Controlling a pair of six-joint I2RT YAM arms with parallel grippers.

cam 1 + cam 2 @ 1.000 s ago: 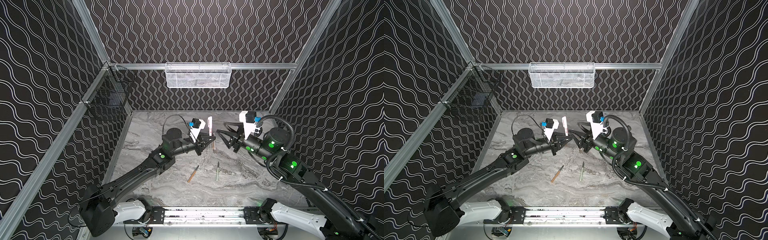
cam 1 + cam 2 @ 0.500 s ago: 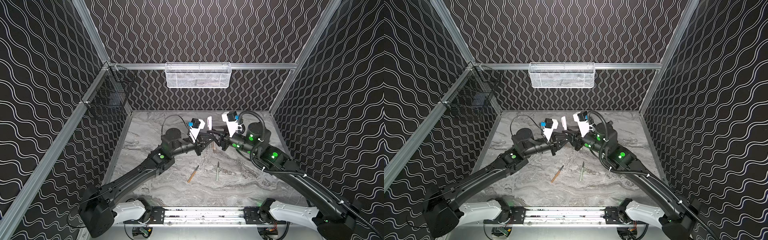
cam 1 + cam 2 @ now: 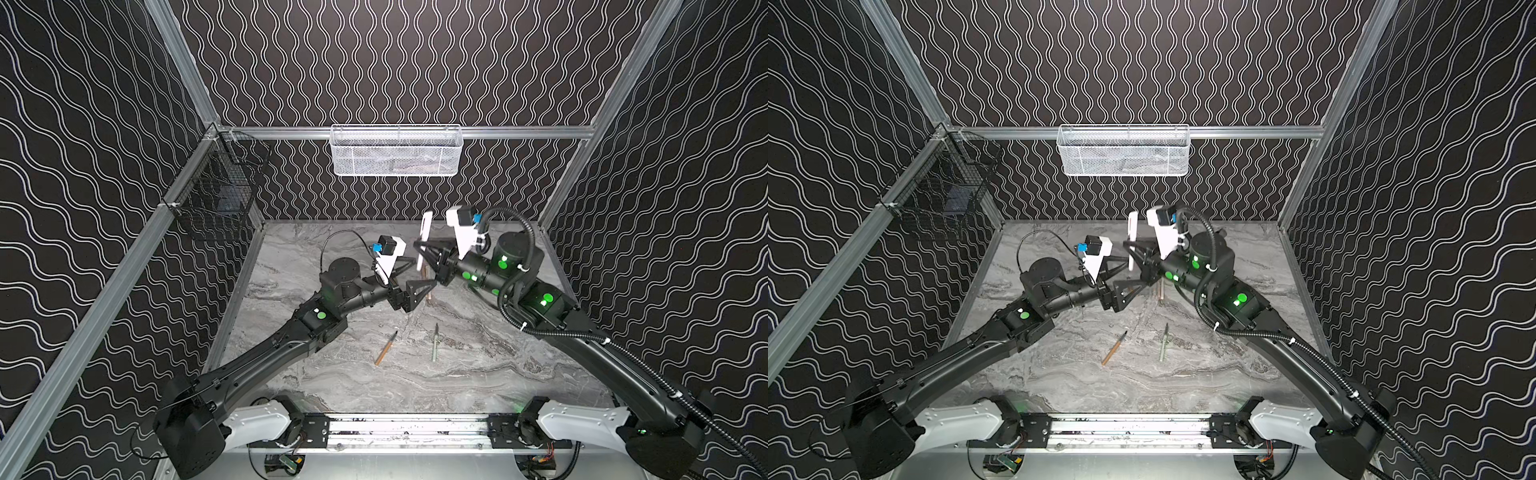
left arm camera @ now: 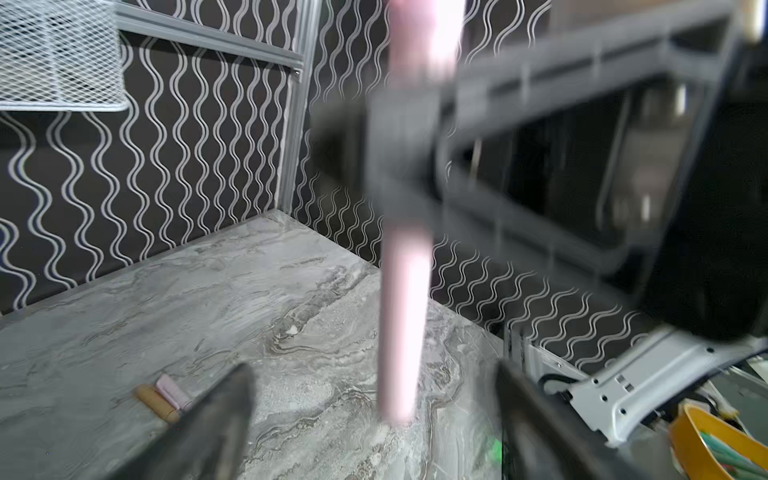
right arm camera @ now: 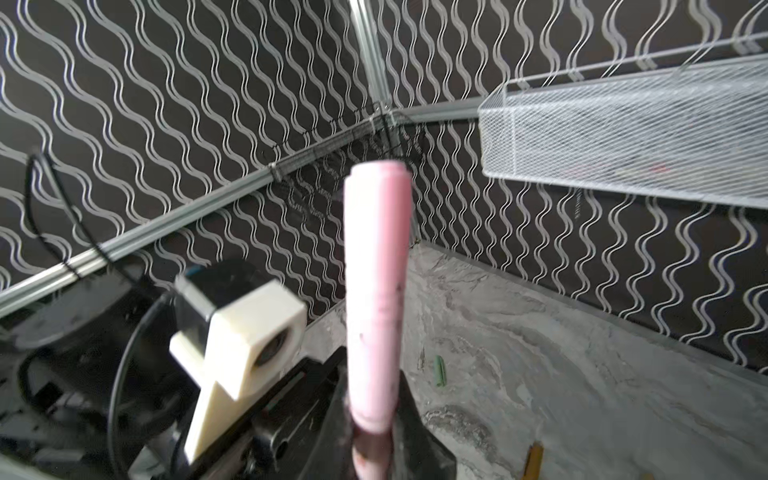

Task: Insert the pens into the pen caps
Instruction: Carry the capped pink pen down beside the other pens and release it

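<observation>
Tan-orange pen (image 3: pixel 385 348): flat on the marble table (image 3: pixel 478 374), nearest the front.
Pale green pen (image 3: pixel 434 343): near it, apart.
Left gripper (image 3: pixel 424 272): spread wide, holding nothing.
Right gripper (image 3: pixel 424 248): clamped on the pink pen (image 3: pixel 426 224), upright above the table.
Tan-orange cap (image 4: pixel 156 401), pink cap (image 4: pixel 172 390): side by side, touching, on the table.
White mesh basket (image 3: pixel 395 151): on the back wall.

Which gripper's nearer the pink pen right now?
Right. Right gripper is shut on the pink pen, holding it upright; left gripper is open, jaws flanking the pen's lower end without touching.
</observation>
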